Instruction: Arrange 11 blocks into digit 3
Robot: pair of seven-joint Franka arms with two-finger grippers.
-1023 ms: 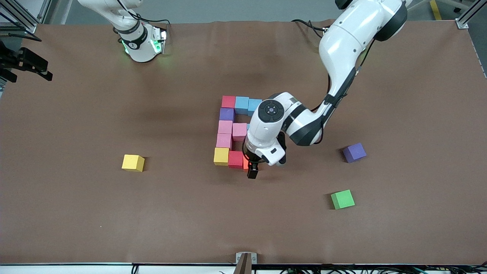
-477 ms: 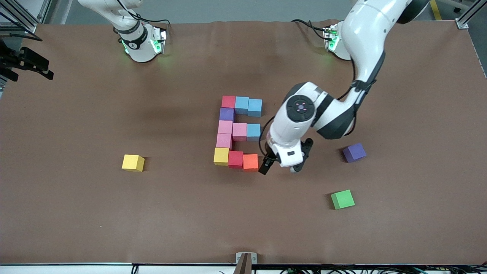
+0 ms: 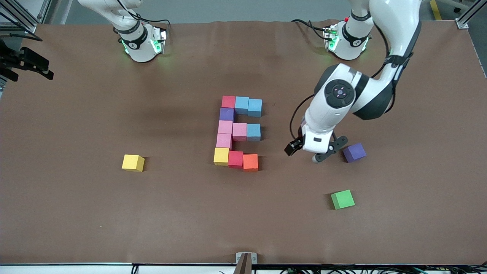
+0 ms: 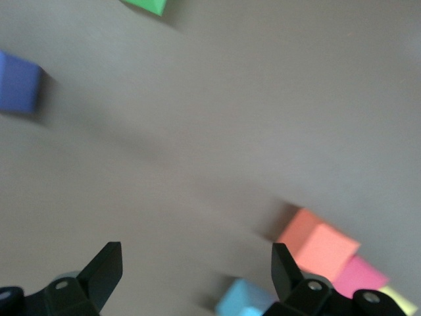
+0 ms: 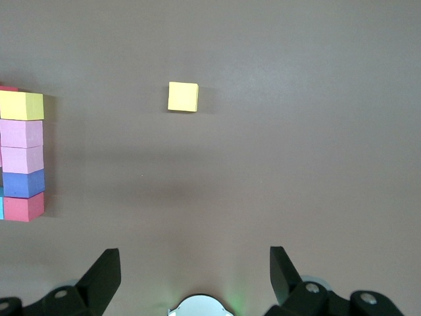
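Though E-like, 11-cube digit 3 (image 3: pixel 239 133)

Brown matte worktop (image 3: pixel 114 213) filling nearly the whole front view, cloth-like, with a faint crease near the edge by the arm bases and soft shadows under even overhead light. Grey floor (image 3: pixel 228 9) past that edge, aluminium frame struts (image 3: pixel 470 13) at both corners, a yellow floor stripe (image 3: pixel 435 9) near one. Black bracket (image 3: pixel 26 62) at the right arm's end, small metal clamp (image 3: pixel 245 260) and cables (image 3: pixel 342 269) on the nearest edge.
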